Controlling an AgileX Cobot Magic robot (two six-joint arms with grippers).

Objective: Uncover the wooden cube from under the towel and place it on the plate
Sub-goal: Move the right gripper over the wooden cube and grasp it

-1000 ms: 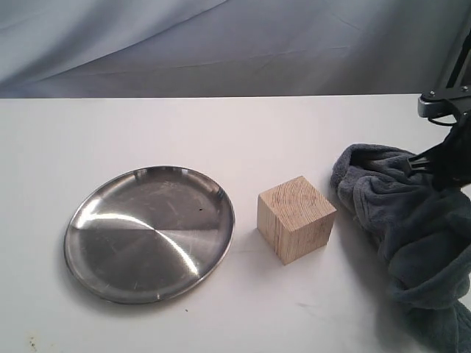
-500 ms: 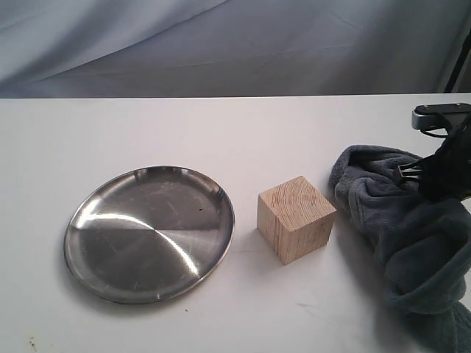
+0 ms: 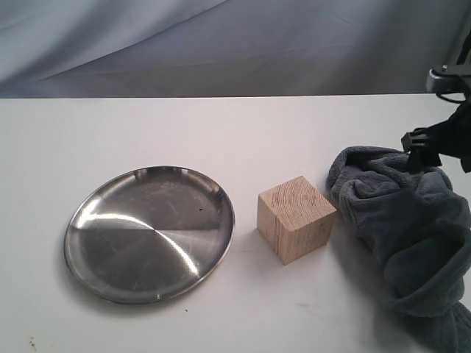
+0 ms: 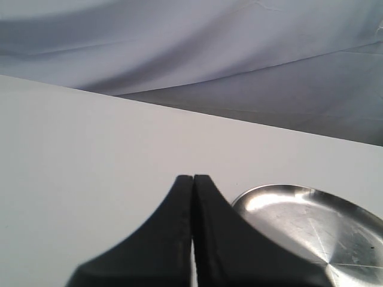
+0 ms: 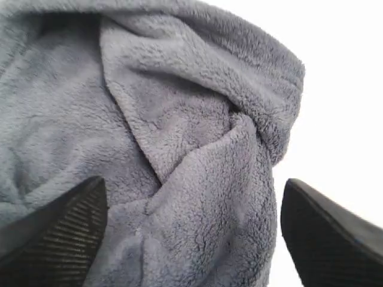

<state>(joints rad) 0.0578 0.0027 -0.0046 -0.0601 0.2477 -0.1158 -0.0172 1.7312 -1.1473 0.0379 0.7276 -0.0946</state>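
The wooden cube (image 3: 296,218) stands uncovered on the white table, just right of the steel plate (image 3: 149,234). The blue-grey towel (image 3: 405,235) lies bunched to the cube's right, reaching the view's right edge. My right gripper (image 3: 434,149) hovers over the towel's far end. In the right wrist view its jaws stand wide apart above the towel (image 5: 179,137), with the right gripper (image 5: 191,233) holding nothing. My left gripper (image 4: 193,178) is shut and empty above bare table, with the plate (image 4: 311,227) just beyond it. The left arm does not show in the exterior view.
A grey cloth backdrop (image 3: 235,44) hangs behind the table's far edge. Bare white tabletop (image 3: 221,132) spreads behind the plate and the cube. The empty plate's rim lies a short gap from the cube.
My right gripper has opened, let go of the towel and risen a little. The towel's far fold has settled onto the table. Cube and plate have not moved.
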